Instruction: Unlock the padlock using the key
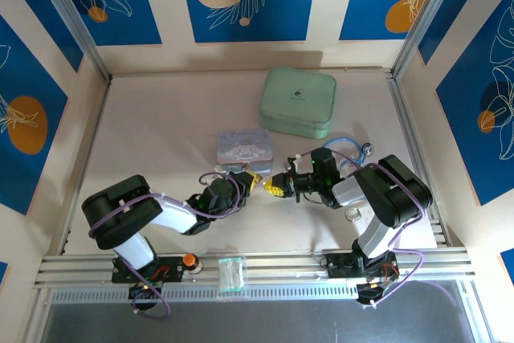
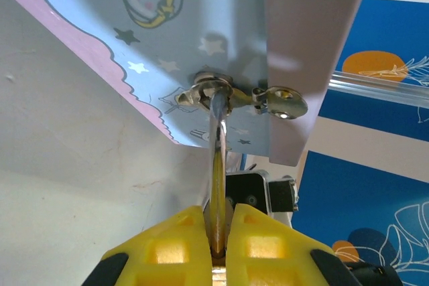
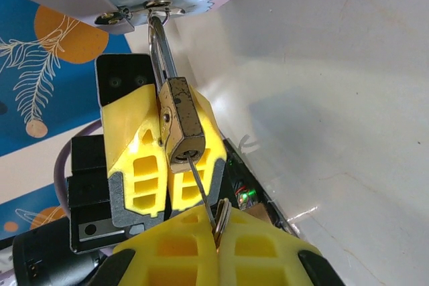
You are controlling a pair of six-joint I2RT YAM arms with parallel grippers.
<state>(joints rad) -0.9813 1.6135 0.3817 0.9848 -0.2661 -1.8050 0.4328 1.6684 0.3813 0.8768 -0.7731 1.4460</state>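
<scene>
The brass padlock point(image 3: 182, 128) hangs by its silver shackle point(image 3: 161, 45) from the hasp point(image 3: 137, 10) of the pastel cartoon tin point(image 1: 245, 148). My left gripper point(image 2: 218, 222) is shut on the padlock body, and its yellow fingers point(image 3: 134, 149) show on both sides of the body in the right wrist view. In the left wrist view the shackle point(image 2: 218, 132) runs up to the hasp point(image 2: 214, 92). My right gripper point(image 3: 218, 226) is shut on the head of the key point(image 3: 201, 185). The key's thin blade has its tip in the keyhole on the padlock's underside. The two grippers meet just in front of the tin point(image 1: 267, 185).
A larger mint-green tin point(image 1: 298, 102) lies behind the cartoon tin. A blue cable loop point(image 1: 345, 149) lies right of my right gripper. A small clear box point(image 1: 231, 271) and an orange knob point(image 1: 189, 260) sit on the front rail. Aluminium posts frame the sides.
</scene>
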